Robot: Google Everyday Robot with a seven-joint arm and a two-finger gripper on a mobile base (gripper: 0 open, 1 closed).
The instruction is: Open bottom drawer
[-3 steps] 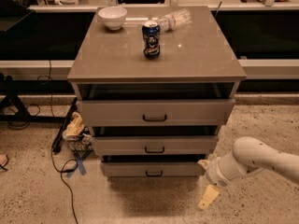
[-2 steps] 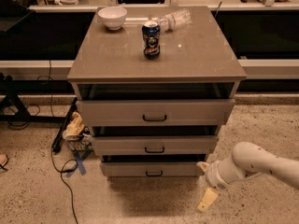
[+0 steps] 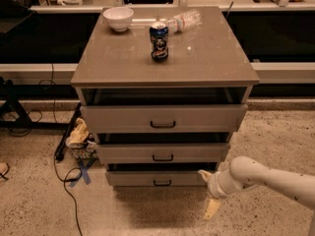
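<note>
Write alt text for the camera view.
The robot's gripper hangs low by the right end of the bottom drawer of a three-drawer cabinet. On top stand a white bowl and a can, with a plastic bottle lying behind.

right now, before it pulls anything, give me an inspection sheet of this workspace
surface: cabinet top, carrying three things
job's things: bottom drawer, handle untouched
clutter: bowl and lying bottle at the back, upright can in front of them
grippers: gripper low by the bottom drawer's right end, off the handle
cables: black cable on the floor, left of the cabinet
surroundings: rags by the cabinet's left side; blue tape on the floor
</note>
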